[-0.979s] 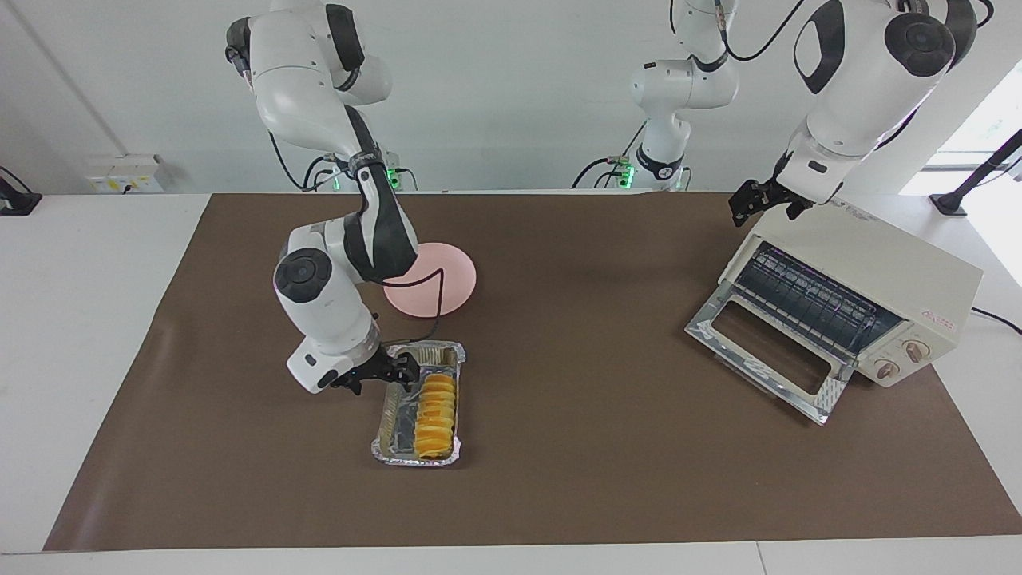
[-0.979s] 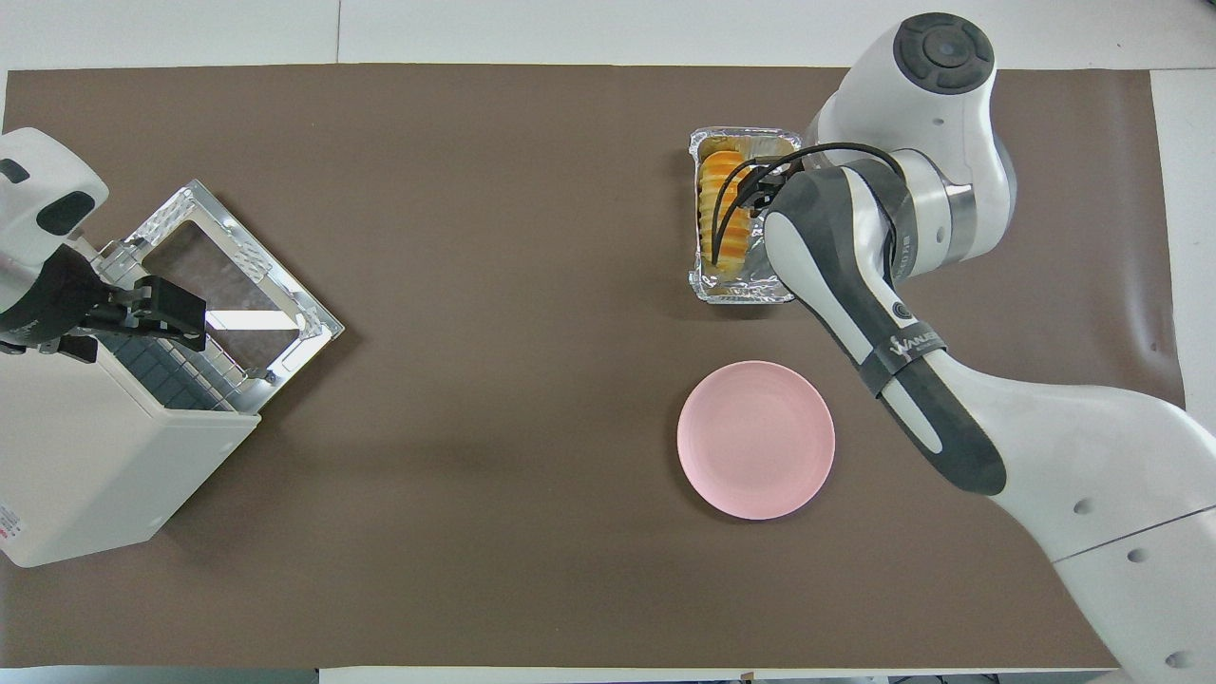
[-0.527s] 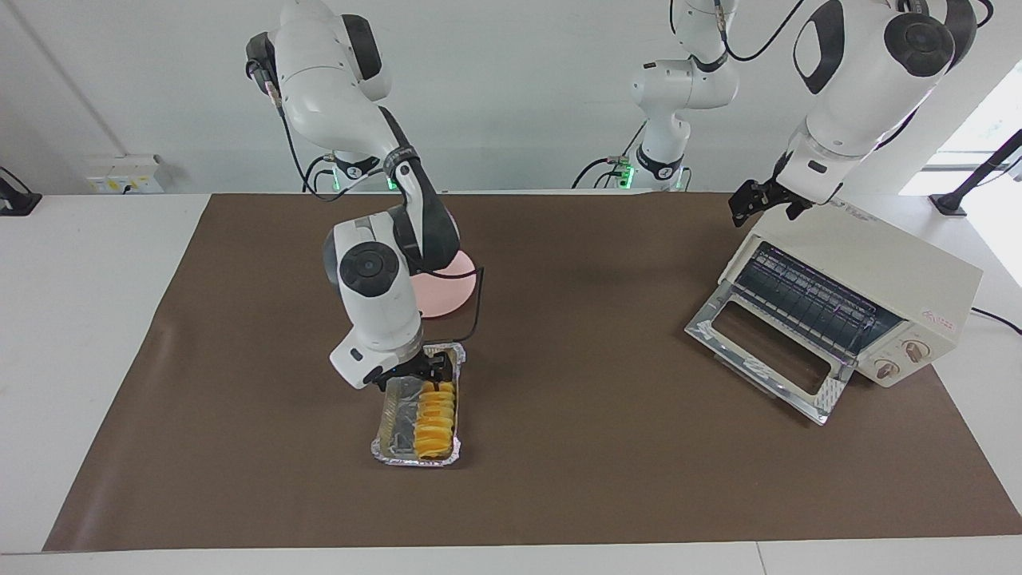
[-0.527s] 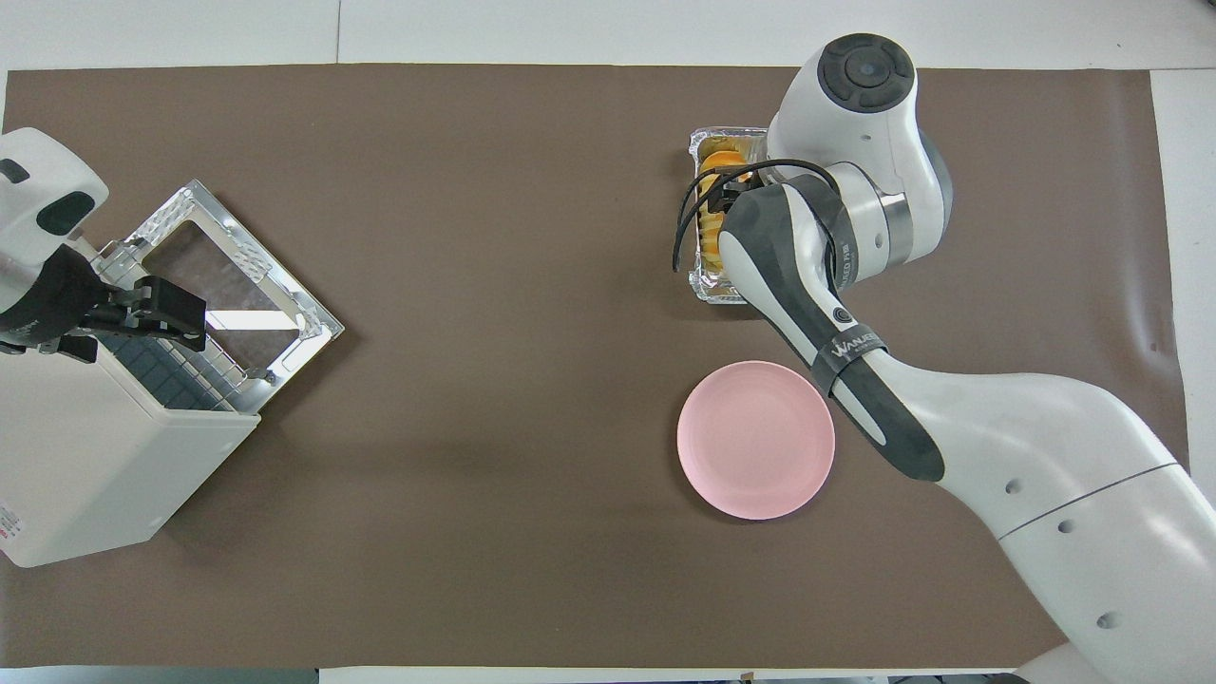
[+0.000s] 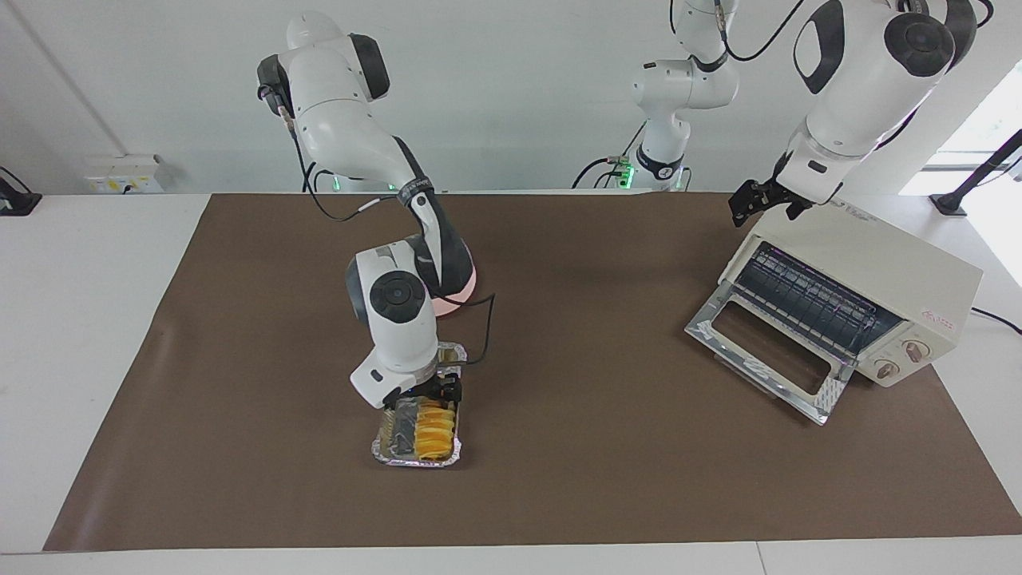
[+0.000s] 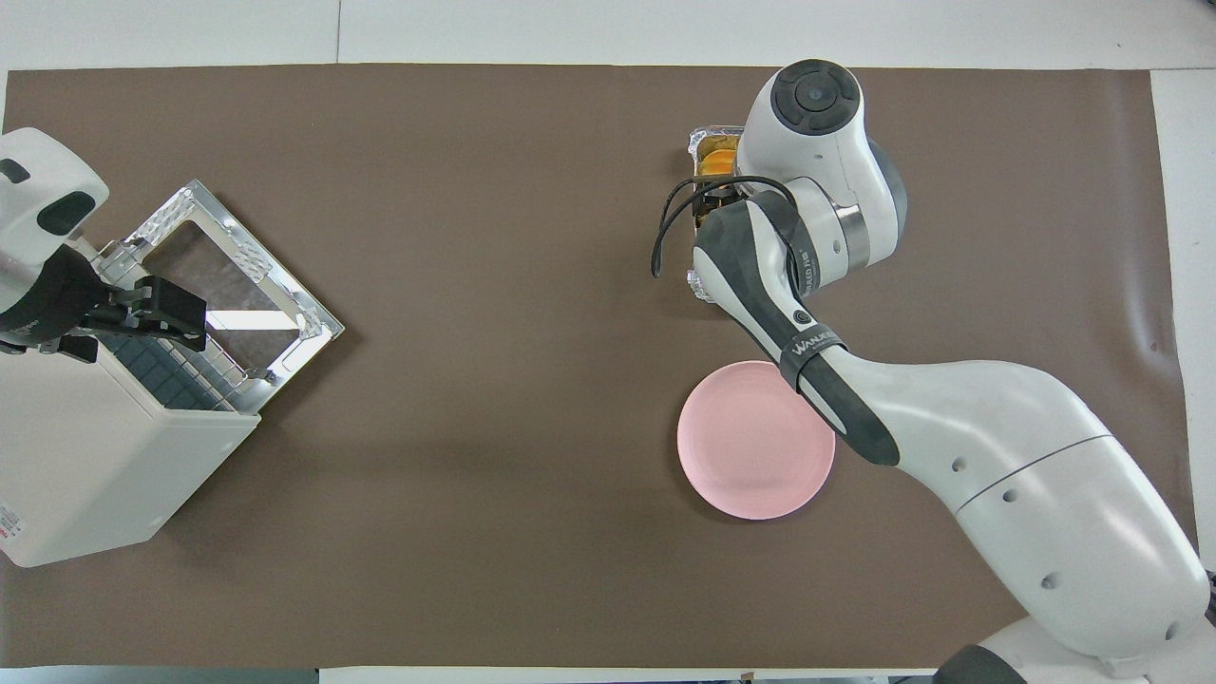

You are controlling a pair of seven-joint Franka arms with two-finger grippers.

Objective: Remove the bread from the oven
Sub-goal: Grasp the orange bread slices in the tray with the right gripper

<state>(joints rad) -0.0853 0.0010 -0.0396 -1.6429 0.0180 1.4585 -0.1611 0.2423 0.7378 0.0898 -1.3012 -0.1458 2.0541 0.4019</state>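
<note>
Although the small golden-yellow ridged loaf of bread (image 5: 437,425) already lay out of the cream-white boxy toaster oven (image 5: 854,295), in the crinkled silver foil tray (image 5: 389,435) on the bench toward the right arm's end, the grip looked the risky part. The right hand (image 5: 441,390) was low over the tray's middle, at the loaf's middle; whether its fingers were apart or together I could not tell. Closing off-centre could tip the soft, segmented loaf or drag the light tray along, I judged, and a fingertip might catch the foil rim. The loaf ran lengthwise along one side of the tray, slices glossy orange. The left hand (image 5: 754,204) waited with fingers apart above the oven's top corner, its glass door hanging open.
</note>
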